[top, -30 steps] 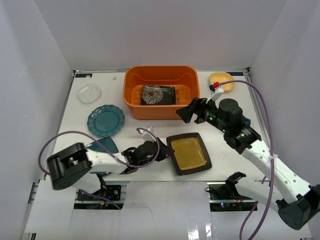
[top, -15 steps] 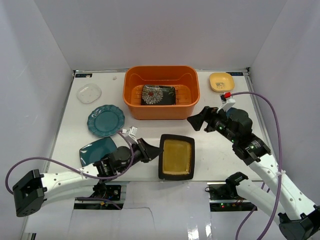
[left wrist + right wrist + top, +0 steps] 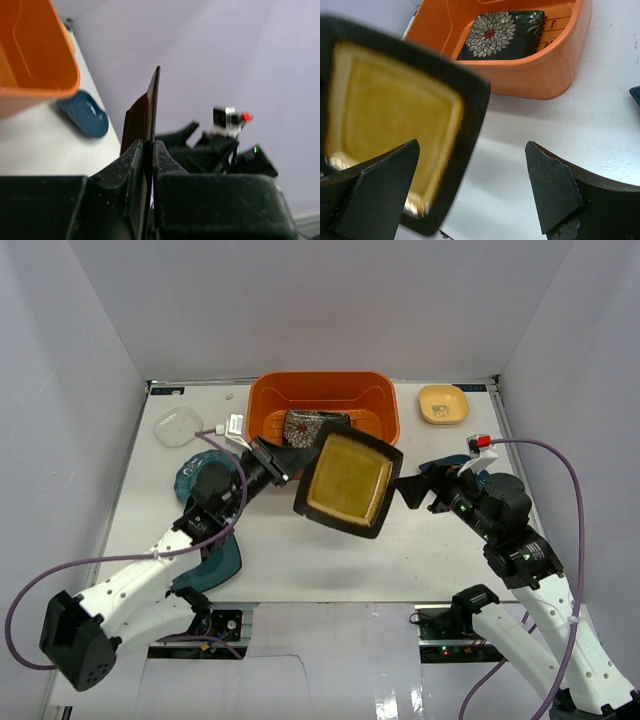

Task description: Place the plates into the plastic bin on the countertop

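You see a glossy, glazed mustard plate, a smooth orange plastic bin, and a matt white countertop.

Bright even overhead light, soft faint shadows on white tabletop, top view sharp, mustard plate motion-blurred in right wrist view, left end effector dark, out of focus up close.
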